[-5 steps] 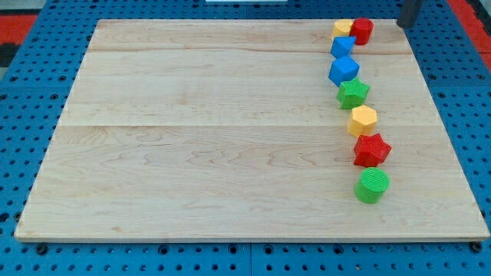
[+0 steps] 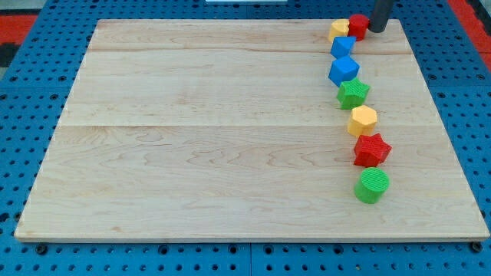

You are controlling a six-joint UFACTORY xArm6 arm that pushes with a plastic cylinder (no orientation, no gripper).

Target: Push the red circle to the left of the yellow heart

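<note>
My tip (image 2: 377,29) touches the red circle (image 2: 357,26) beside the yellow heart (image 2: 339,30)

The red circle (image 2: 358,26) is a small red cylinder standing upright, touching the left side of my tip (image 2: 377,30). The yellow heart (image 2: 339,30) (its lobes hard to make out) lies flat just beyond, touching the circle's left side.

The rod (image 2: 379,15) is cut off by the far edge of the view, so only its lower part is seen. My tip (image 2: 377,30) is partly blurred beside the red circle (image 2: 358,26). The yellow heart's (image 2: 339,30) shape is too small to be confirmed, and its near side is overlapped by a blue block (image 2: 343,46).
</note>
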